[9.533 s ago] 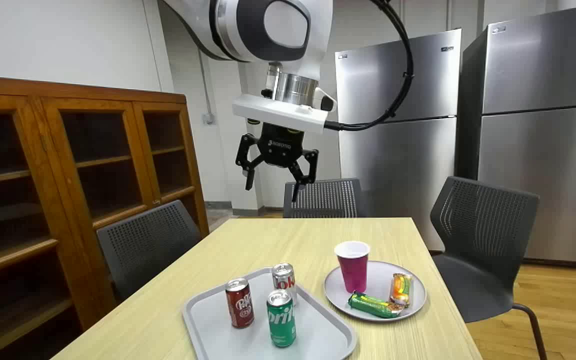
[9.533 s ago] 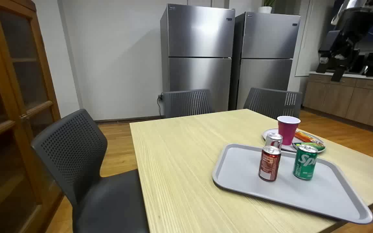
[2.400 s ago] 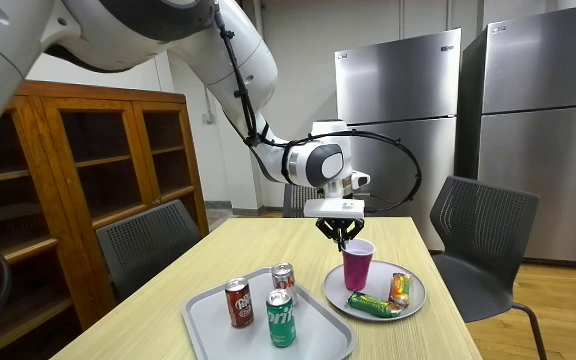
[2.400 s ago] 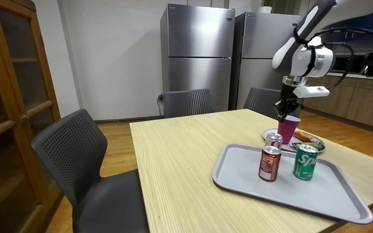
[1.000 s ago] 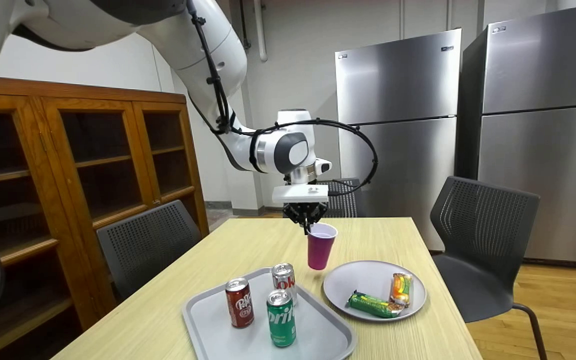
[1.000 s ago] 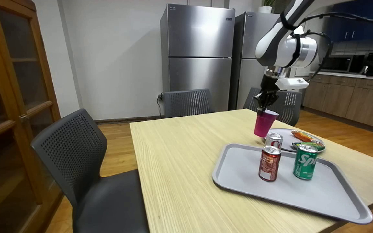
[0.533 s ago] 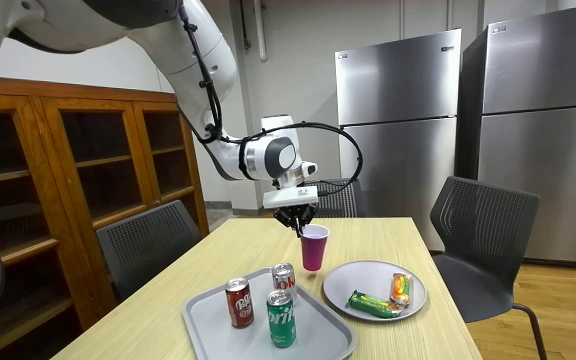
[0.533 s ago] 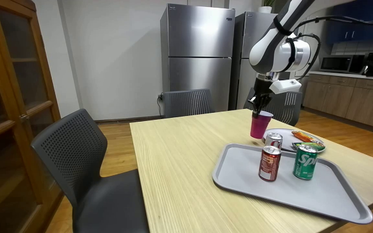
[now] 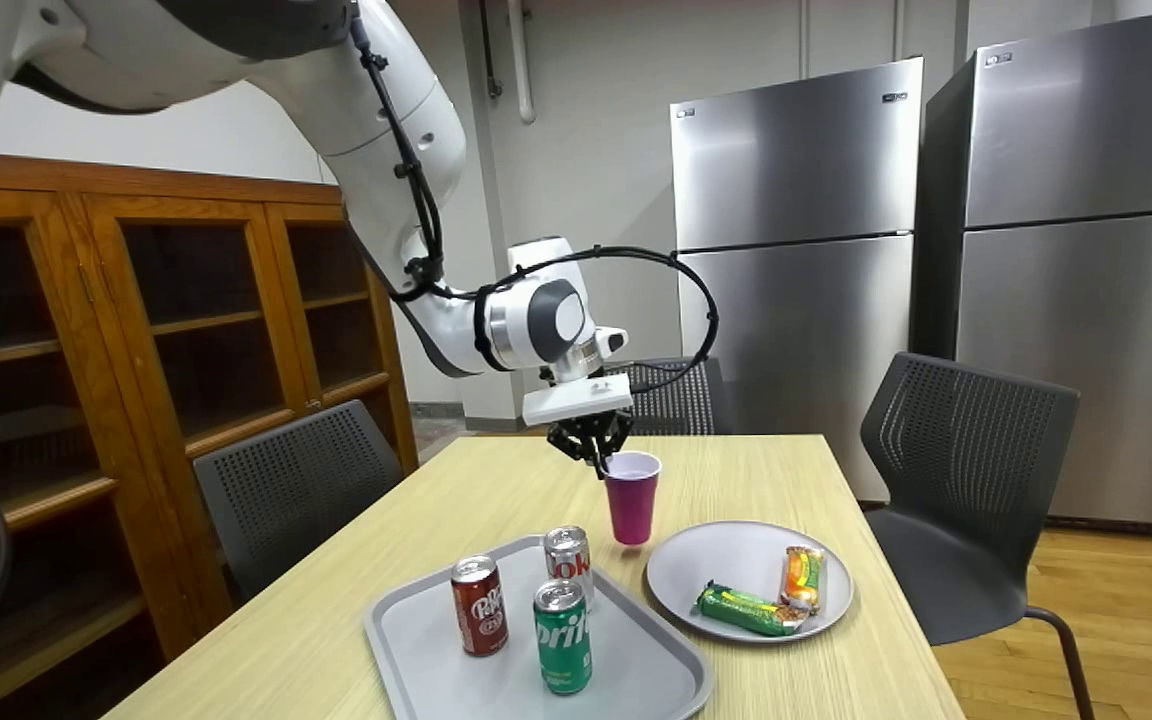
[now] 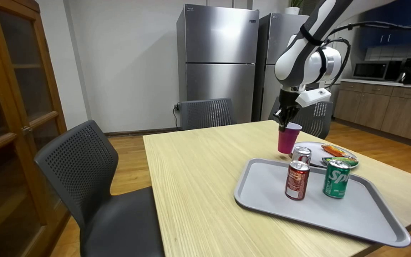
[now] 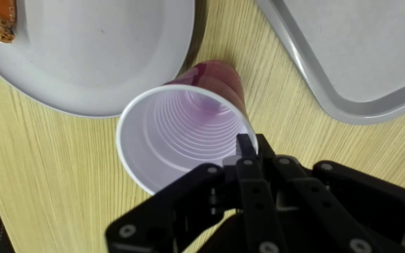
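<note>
A magenta cup (image 9: 632, 505) with a white inside shows in both exterior views, leaning slightly, low over the wooden table between plate and tray. Whether its base touches the tabletop I cannot tell. My gripper (image 11: 256, 142) is shut on the cup's rim: one finger is inside the cup (image 11: 188, 130), the other outside against the wall. On the grey round plate (image 9: 711, 555) lie a green-wrapped bar (image 9: 751, 610) and an orange-wrapped bar (image 9: 802, 578). The grey tray (image 10: 268, 189) carries a dark red can (image 10: 297, 182), a green can (image 10: 336, 180) and a silver can (image 10: 302, 154), partly hidden.
Dark chairs (image 9: 971, 480) stand around the table (image 10: 198, 171). A wooden glass-door cabinet (image 9: 206, 300) is along one wall, and two steel refrigerators (image 10: 221, 53) are behind. The tray's edge (image 11: 315, 84) and the plate's edge (image 11: 93, 114) flank the cup.
The gripper, formerly open high above the table, now grips the cup, which has come off the plate to beside it. Over the last second it drifted slightly and straightened; lately it barely moves.
</note>
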Available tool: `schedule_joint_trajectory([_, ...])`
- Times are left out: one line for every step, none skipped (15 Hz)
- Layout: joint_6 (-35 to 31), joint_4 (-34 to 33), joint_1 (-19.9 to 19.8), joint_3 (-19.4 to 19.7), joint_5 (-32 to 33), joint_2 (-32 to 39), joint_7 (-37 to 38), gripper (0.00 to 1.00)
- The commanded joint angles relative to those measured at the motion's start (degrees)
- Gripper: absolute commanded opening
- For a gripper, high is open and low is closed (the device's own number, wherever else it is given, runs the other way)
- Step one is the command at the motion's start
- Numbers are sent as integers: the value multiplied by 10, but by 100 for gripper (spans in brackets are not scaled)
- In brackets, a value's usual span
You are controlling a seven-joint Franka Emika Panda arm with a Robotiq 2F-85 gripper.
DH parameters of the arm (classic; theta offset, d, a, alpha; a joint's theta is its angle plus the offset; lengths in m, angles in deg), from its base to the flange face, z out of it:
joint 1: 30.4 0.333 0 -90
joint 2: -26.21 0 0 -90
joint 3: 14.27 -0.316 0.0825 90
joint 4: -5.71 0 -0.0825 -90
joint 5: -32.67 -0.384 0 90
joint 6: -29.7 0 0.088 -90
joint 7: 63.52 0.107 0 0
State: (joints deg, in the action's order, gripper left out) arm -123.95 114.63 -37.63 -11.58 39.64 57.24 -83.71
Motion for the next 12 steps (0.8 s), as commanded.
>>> schedule_joint_trajectory([-3, 4, 7, 6, 18, 0, 21, 1])
schedule_joint_trajectory([-1, 4, 6, 5, 17, 2, 21, 1])
schedule_joint_trajectory([-1, 3, 6, 5, 17, 3, 20, 1])
schedule_joint_trajectory([-1, 3, 7, 5, 17, 5, 22, 1])
schedule_joint_trajectory([-1, 2, 8, 6, 18, 7, 23, 1])
schedule_joint_trajectory([-2, 3, 9, 7, 19, 9, 24, 1])
schedule_joint_trajectory([-1, 3, 8, 6, 19, 9, 22, 1])
schedule_joint_trajectory([-3, 3, 11, 8, 21, 11, 24, 1])
schedule_joint_trajectory([-3, 3, 11, 8, 21, 11, 24, 1])
schedule_joint_trajectory([-2, 2, 12, 9, 22, 13, 27, 1])
schedule_joint_trajectory([-1, 1, 13, 9, 22, 14, 27, 1])
schedule_joint_trajectory([-2, 1, 15, 11, 24, 16, 28, 1])
